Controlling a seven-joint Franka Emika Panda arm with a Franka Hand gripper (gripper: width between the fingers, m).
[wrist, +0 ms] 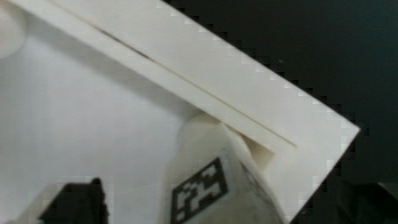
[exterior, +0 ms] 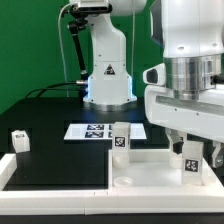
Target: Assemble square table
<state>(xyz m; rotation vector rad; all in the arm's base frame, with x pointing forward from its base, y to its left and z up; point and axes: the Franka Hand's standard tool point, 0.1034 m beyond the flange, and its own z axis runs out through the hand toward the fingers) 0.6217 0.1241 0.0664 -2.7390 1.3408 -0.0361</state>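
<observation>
Exterior view: a matt black table (exterior: 50,135) fills the field from nine o'clock to the centre. It is bounded toward six and eight o'clock by a long white border rail (exterior: 50,191), and the marker board (exterior: 92,131) lies flat on it near the centre. Behind the table a green backdrop (exterior: 30,40) occupies ten to eleven o'clock, and a white robot arm (exterior: 143,30) shows at twelve to one o'clock. Lighting is soft and even, leaving a faint sheen on the black surface, which in the wrist view appears only as a dark, featureless area.
</observation>
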